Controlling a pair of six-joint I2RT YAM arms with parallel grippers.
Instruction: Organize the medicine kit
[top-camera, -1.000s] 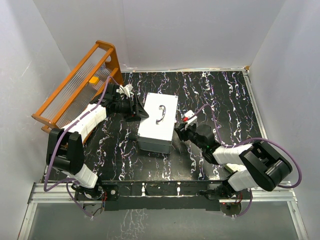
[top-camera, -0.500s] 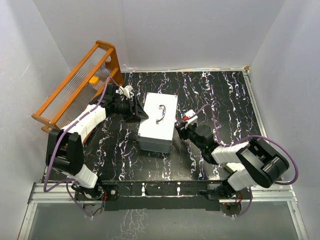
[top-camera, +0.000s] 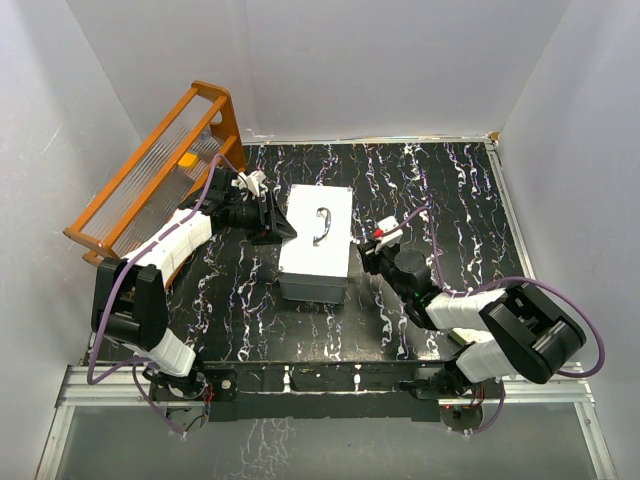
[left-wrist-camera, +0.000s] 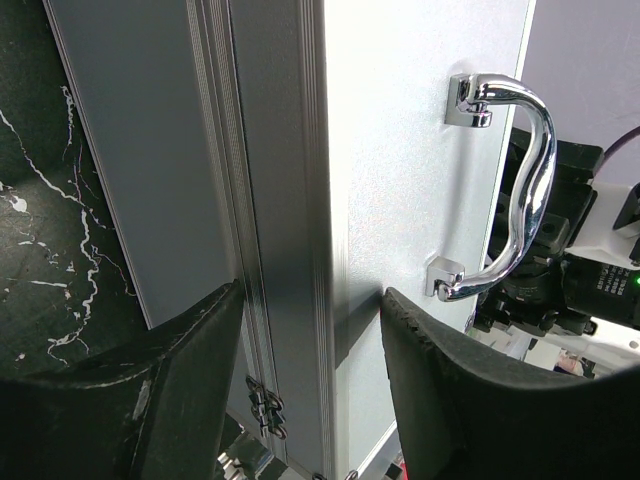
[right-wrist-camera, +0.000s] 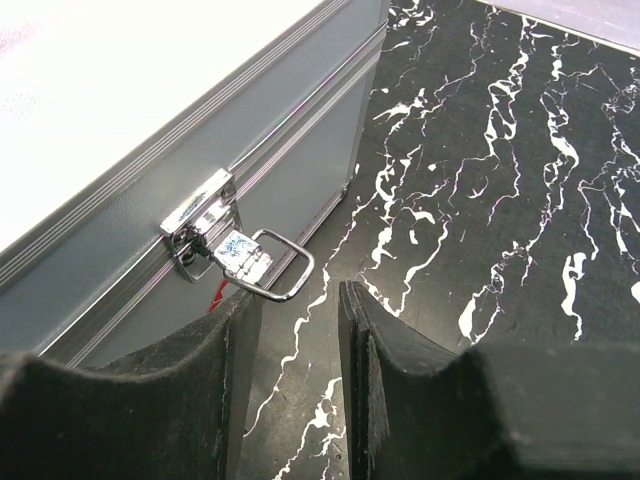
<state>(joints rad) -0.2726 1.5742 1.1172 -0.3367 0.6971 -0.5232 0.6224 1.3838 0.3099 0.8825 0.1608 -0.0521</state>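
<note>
The medicine kit (top-camera: 318, 250), a large rectangular light-grey hard box of ribbed metal, stands in the middle of the black table with white marble veins (top-camera: 460, 200). Its lid is down, and on the lid there is a curved chrome handle (top-camera: 322, 224).

The left gripper (top-camera: 277, 228) is at the left edge of the box, in the centre-left of the overhead view. In the left wrist view its two black fingers (left-wrist-camera: 160, 400) stand apart at the bottom of the frame. The ribbed long edge of the kit runs between them, with one finger on the side-wall side and the other over the lid top. The jaws are open. It is not possible to tell if the pads touch the metal. The chrome handle (left-wrist-camera: 520, 190) is in the upper right of this view.

The right gripper (top-camera: 367, 253) is just beside the right side of the box. In the right wrist view its jaws are parted only a little, and the table (right-wrist-camera: 480, 150) shows in the narrow gap, so it holds nothing. A chrome latch (right-wrist-camera: 203, 222) sits on the seam of the kit, in the centre-left of this frame. Its wire loop (right-wrist-camera: 278, 272) hangs outward, very near to the tip of the finger (right-wrist-camera: 240, 330) at the lower left.

An orange wooden rack with a clear ribbed panel (top-camera: 150, 185) leans at the upper left of the overhead view, well apart from the kit.
</note>
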